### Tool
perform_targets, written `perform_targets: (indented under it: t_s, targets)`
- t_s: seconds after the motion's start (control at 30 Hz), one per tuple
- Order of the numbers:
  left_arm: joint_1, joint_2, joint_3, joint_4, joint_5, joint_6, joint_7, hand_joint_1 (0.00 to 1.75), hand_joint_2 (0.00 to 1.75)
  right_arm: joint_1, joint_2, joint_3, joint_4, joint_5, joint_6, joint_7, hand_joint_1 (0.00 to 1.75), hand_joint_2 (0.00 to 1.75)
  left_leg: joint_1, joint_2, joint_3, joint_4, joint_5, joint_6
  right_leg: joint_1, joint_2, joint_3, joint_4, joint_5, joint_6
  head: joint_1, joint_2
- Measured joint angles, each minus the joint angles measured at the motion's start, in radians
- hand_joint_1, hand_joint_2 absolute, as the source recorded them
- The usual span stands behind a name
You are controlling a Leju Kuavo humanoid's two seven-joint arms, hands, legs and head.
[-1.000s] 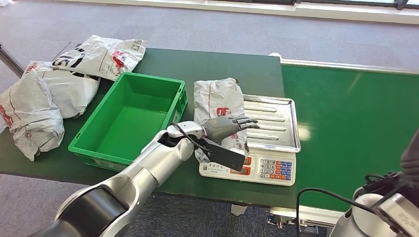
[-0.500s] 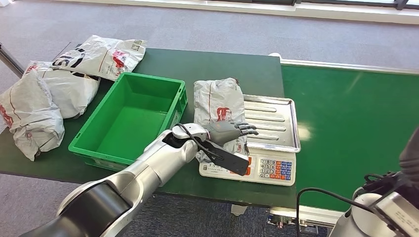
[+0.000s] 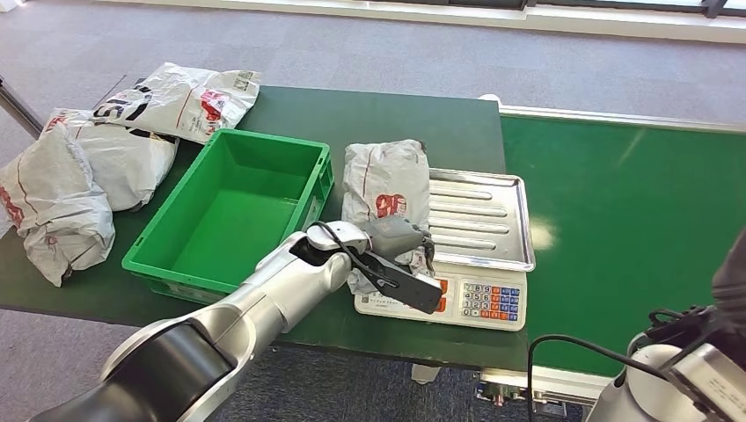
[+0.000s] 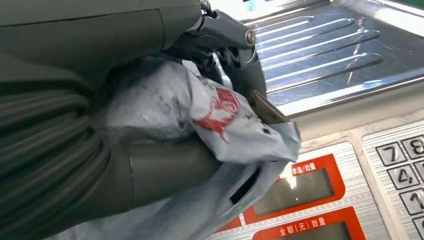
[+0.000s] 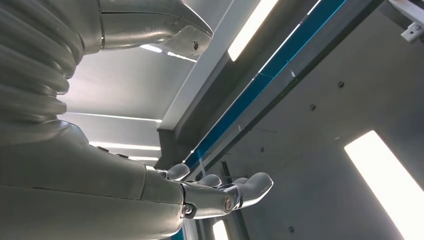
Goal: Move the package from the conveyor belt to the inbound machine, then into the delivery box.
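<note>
The left hand has its fingers curled round the near end of the grey package. The package lies half on the shiny tray of the scale and half hanging off its side, close to the green box. I think it could slip, because the hand only has a bunch of soft bag at one end, and the rest may sag or drag on the tray edge when it goes up. It could also bump the box wall.

From up high you see the whole bag, the box and the green belt. Up close at the wrist you see the thumb and fingers squeezing the bag, right above the scale's red screen.

The right hand is loose and holds nothing, pointing up at ceiling lights
</note>
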Motion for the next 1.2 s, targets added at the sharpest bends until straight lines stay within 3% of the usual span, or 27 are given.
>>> perform_targets:
  t_s: [0.53, 0.63, 0.7, 0.8, 0.83, 0.9, 0.97, 1.2]
  targets:
    - [-0.006, 0.006, -0.003, 0.012, 0.007, -0.002, 0.004, 1.75, 1.75, 0.0, 0.0, 0.0, 0.009, -0.003, 0.0, 0.0, 0.0, 1.75, 0.0, 0.0, 0.0, 0.0, 0.0, 0.0, 0.0, 0.0, 0.0, 0.0, 0.0, 0.0, 0.0, 0.0]
    - [-0.005, 0.009, -0.003, 0.011, 0.012, 0.048, 0.013, 1.75, 1.75, 0.0, 0.0, 0.0, 0.01, -0.002, 0.0, 0.0, 0.0, 1.75, 0.0, 0.0, 0.0, 0.0, 0.0, 0.0, 0.0, 0.0, 0.0, 0.0, 0.0, 0.0, 0.0, 0.0]
    - [-0.003, 0.013, -0.003, -0.006, -0.006, 0.195, 0.067, 1.75, 1.75, 0.002, 0.0, -0.005, 0.007, 0.0, 0.0, 0.0, 0.0, 1.75, 0.0, 0.0, 0.0, 0.0, 0.0, 0.0, 0.0, 0.0, -0.001, 0.0, 0.0, 0.0, 0.0, 0.0]
    - [-0.006, 0.026, -0.002, -0.083, -0.095, 0.49, 0.256, 1.75, 1.75, 0.012, -0.001, -0.027, -0.015, -0.002, 0.0, 0.0, 0.0, 1.75, 0.0, 0.0, -0.001, 0.0, 0.0, -0.001, 0.0, 0.0, -0.001, 0.0, 0.0, 0.0, 0.0, 0.0]
    - [-0.006, 0.037, 0.0, -0.126, -0.131, 0.533, 0.319, 1.75, 1.75, 0.016, -0.001, -0.035, -0.025, -0.004, 0.0, 0.0, 0.0, 1.75, 0.0, 0.0, -0.001, 0.0, 0.0, -0.001, 0.0, 0.0, -0.001, 0.0, 0.0, 0.0, 0.0, 0.0]
    - [-0.002, 0.066, 0.01, -0.224, -0.205, 0.535, 0.411, 1.75, 1.75, 0.024, -0.003, -0.048, -0.041, -0.007, -0.001, 0.0, 0.0, 1.75, 0.0, 0.0, 0.0, 0.0, 0.0, 0.0, 0.0, 0.001, -0.001, 0.0, 0.0, 0.0, 0.0, 0.0]
    - [0.01, 0.093, 0.026, -0.3, -0.265, 0.508, 0.451, 1.75, 1.75, 0.028, -0.003, -0.058, -0.049, -0.009, -0.001, 0.0, 0.0, 1.75, 0.0, 0.001, 0.0, 0.0, 0.0, 0.0, 0.0, 0.002, -0.001, 0.0, 0.0, 0.0, 0.0, 0.0]
    - [0.047, 0.141, 0.107, -0.393, -0.393, 0.508, 0.486, 1.75, 1.75, 0.034, -0.004, -0.085, -0.051, -0.02, -0.001, 0.0, 0.0, 1.75, 0.0, 0.0, 0.0, -0.001, 0.0, -0.001, 0.001, 0.001, -0.001, 0.0, 0.0, 0.0, 0.0, 0.0]
